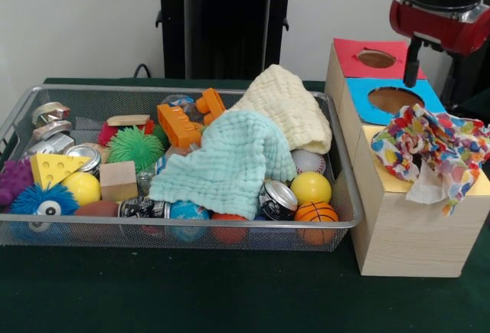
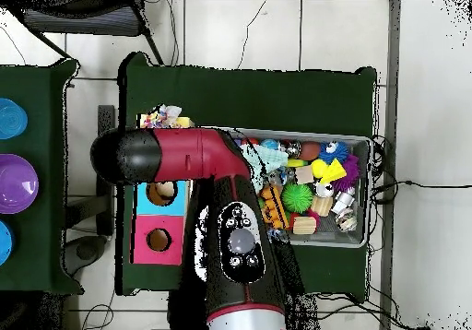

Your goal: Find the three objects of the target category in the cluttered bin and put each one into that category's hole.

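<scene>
The wire mesh bin (image 1: 341,230) holds clutter at the left; it also shows in the overhead view (image 2: 362,239). A heap of crumpled white wrappers (image 1: 435,149) with coloured spots lies on the yellow-surround top (image 1: 392,181) of the wooden box (image 1: 413,233). The heap covers the hole and hangs over the box's front edge. It shows in the overhead view (image 2: 163,116) too. How many sheets are in the heap I cannot tell. No spotted sheet shows in the bin. My gripper (image 1: 413,61) hangs above the blue-surround hole (image 1: 394,99), behind the heap. The arm (image 2: 198,156) hides it from overhead.
A mint cloth (image 1: 230,161) and a cream cloth (image 1: 287,103) drape over the bin's clutter: balls, cans, orange bricks (image 1: 184,119), a yellow cheese block (image 1: 53,168). The red-surround hole (image 1: 375,59) is at the box's far end. Coloured bowls (image 2: 17,183) sit on a side table.
</scene>
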Controlling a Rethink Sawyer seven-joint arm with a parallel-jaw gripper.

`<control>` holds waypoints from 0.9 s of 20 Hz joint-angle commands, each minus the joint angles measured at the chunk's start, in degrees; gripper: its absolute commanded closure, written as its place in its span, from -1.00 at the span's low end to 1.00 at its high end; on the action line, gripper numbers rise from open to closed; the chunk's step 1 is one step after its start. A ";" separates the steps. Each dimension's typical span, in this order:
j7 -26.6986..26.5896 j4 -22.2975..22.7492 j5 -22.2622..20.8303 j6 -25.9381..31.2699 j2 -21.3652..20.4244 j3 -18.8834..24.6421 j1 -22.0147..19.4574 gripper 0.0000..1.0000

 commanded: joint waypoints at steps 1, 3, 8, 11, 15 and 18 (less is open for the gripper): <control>-1.39 1.12 -2.86 6.27 -0.50 -0.67 -0.76 -1.00; -1.18 0.75 -3.08 6.48 0.01 -0.71 -0.87 -1.00; -1.38 -0.22 -4.64 3.28 0.29 -0.90 -0.56 -1.00; -0.14 0.63 -5.05 -2.29 0.15 -0.85 -0.47 1.00; 3.75 -0.21 -4.30 -5.11 0.95 -1.89 0.56 1.00; 6.00 0.53 -3.61 -6.82 0.88 -2.77 1.80 1.00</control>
